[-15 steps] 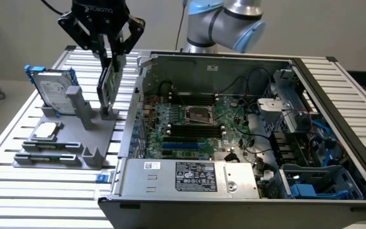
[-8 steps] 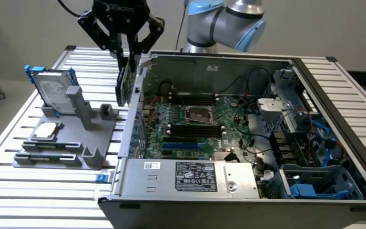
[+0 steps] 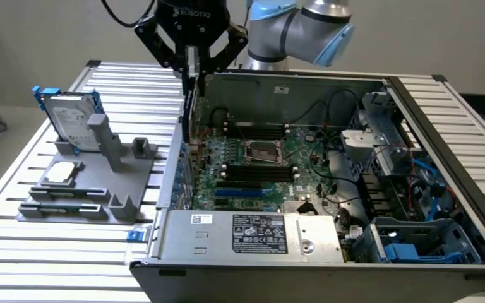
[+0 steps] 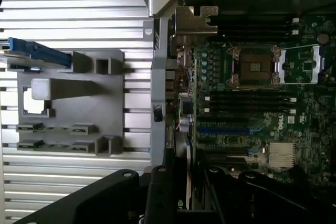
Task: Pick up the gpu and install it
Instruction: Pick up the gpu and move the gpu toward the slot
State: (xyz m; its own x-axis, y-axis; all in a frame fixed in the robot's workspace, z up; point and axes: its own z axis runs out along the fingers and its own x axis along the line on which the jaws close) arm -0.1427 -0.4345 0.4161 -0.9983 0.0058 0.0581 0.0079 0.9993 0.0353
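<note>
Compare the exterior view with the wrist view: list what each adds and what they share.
Exterior view adds: the arm's blue-grey joints, the labelled power supply, and the gripper shut on the gpu above the case wall on the exterior view's left. Wrist view adds: a silver finned heatsink on the board. Shared: the CPU socket, the grey holder and the blue-framed hard drive.
</note>
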